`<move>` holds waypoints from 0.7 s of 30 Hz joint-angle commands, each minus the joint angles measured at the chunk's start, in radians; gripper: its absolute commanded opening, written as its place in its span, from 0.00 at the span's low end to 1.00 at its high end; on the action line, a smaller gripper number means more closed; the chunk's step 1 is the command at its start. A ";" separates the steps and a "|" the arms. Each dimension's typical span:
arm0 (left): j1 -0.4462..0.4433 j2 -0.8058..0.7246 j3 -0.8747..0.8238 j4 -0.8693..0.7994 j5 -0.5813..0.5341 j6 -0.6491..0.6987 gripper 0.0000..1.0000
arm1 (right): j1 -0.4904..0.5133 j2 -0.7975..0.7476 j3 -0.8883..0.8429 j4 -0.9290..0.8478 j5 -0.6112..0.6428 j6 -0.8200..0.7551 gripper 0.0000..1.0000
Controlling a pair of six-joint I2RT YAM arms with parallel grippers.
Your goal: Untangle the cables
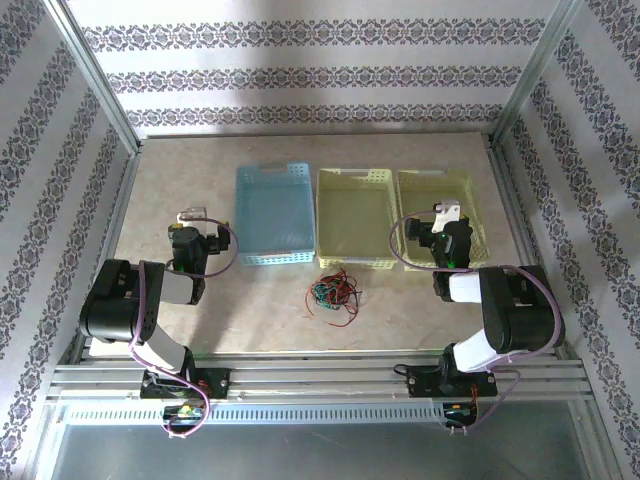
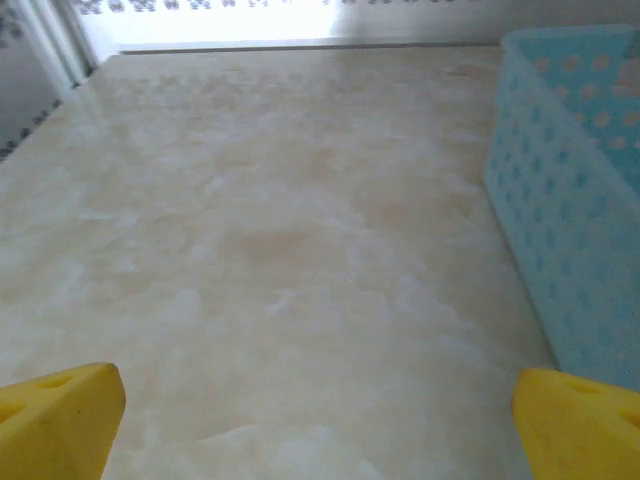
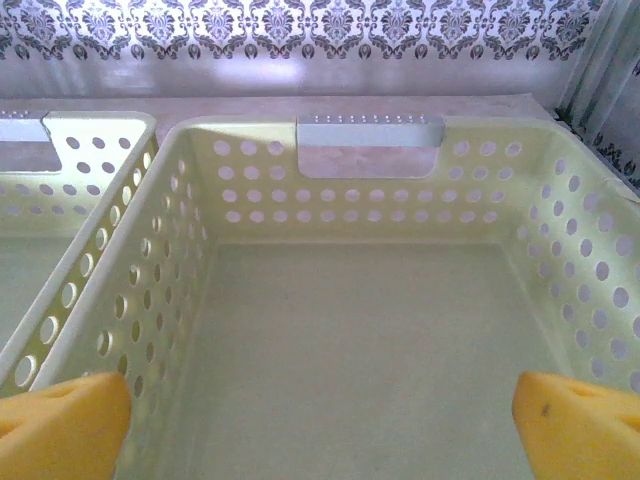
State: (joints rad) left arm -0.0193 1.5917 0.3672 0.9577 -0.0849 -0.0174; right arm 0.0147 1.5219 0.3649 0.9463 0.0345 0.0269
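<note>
Before middle basket (image 1: 355, 263): cables (image 1: 333, 294) clumped, strands indistinct | left jaws wide | right jaws wide

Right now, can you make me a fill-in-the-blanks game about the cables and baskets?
1. The cables lie on the ____.
2. The left basket is ____.
3. The right gripper hovers over the right basket, which is ____.
4. The left gripper is ____ and holds nothing.
Missing words: table; blue; yellow; open.
</note>
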 commanded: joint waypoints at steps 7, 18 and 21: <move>0.018 0.001 0.022 -0.012 0.083 0.015 0.99 | -0.006 0.011 0.009 0.010 -0.024 0.006 0.98; 0.018 0.001 0.022 -0.008 0.082 0.017 0.99 | -0.005 0.011 0.009 0.009 -0.023 0.005 0.98; 0.018 0.001 0.021 -0.007 0.080 0.017 0.99 | -0.005 0.011 0.009 0.009 -0.023 0.005 0.98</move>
State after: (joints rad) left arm -0.0174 1.5917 0.3729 0.9535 -0.0257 -0.0093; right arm 0.0147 1.5219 0.3649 0.9463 0.0319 0.0269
